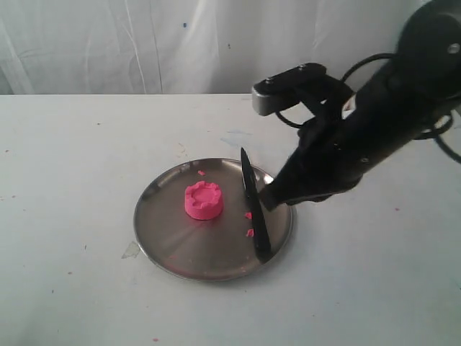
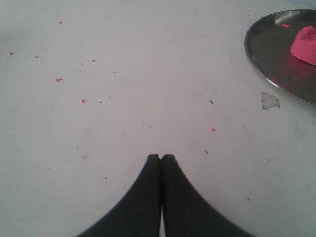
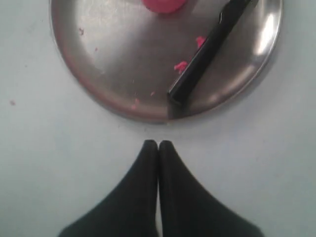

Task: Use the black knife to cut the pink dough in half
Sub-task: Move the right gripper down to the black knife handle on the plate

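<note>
Although the right gripper (image 3: 158,144) hangs close by the plate's rim, its fingers are pressed together on nothing. The black knife (image 1: 260,236) lies free on the right side of the steel plate (image 1: 166,231), with its handle end toward the near rim and its pointed blade reaching the far rim or just over it. The pink dough (image 1: 203,200) sits whole and uncut a little left of the plate's middle in the exterior view, apart from the knife, with a few pink crumbs (image 1: 248,215) between the two. The left gripper (image 2: 160,157) is likewise closed and empty, over the table well off to the plate's side. Handling, as judged: the dough looks soft and light. It should yield to a downward press across its notched top, but it is likely to smear, cling to the blade or slide on the polished steel. The knife appears slim, stiff and light, and it lies low, which leaves little to get under. The squared handle is the place to take it, gripped across its narrow sides and clear of the blade, and the jaws would have to part first. The plate looks smooth and may shift if pushed sideways. The table (image 1: 72,180) is white and matt, flecked with pink specks, and a small clear scrap (image 2: 270,101) lies just beside the plate's rim. A white draped sheet (image 1: 108,43) closes the background.
</note>
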Robot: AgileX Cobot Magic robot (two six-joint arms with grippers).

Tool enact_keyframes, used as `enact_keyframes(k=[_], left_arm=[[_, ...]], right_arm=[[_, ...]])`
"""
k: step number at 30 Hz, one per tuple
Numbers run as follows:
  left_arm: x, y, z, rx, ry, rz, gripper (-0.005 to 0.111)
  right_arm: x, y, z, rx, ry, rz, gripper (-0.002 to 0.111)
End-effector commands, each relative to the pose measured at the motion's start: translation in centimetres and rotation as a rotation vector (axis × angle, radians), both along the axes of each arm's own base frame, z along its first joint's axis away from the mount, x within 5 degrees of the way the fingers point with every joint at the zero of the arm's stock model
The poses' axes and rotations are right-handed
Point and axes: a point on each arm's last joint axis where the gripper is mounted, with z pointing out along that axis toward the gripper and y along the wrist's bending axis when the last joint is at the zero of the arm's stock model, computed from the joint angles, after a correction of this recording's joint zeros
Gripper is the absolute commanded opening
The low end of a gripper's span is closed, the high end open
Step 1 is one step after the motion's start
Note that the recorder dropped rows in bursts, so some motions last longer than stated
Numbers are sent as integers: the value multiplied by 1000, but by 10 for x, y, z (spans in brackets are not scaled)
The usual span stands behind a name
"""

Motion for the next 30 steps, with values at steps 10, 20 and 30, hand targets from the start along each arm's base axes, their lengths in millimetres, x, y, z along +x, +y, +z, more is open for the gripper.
enact_keyframes(k=[10,20,30], left_arm=[[0,-1,-1,-4,4,-9,0],[0,-1,-1,-4,4,-9,0],[0,-1,-1,-4,4,-9,0]], right_arm=[[67,33,-104,-119,-31,83,32],[84,44,-112,-86,-21,7,44],[94,44,-131,-110,-16,-66,44]])
